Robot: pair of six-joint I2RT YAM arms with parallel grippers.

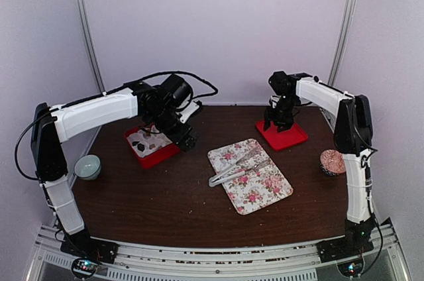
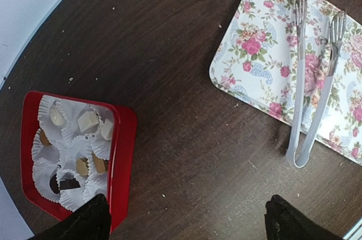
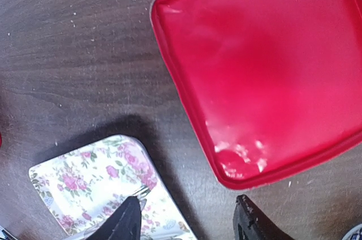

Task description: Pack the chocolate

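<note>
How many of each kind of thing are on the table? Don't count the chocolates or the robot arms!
Red containers: 2 (red box with paper cups, empty red lid)
Flowery tray: 1
Tongs: 1
Small bowls: 2 (pale green bowl, patterned bowl)
Total: 6

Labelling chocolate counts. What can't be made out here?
Top view: chocolate too small to count; left arm covers part of the red box.
Left wrist view: box corner behind the left claw; tray cut off at right edge.
Right wrist view: lid cut off at right edge.
</note>
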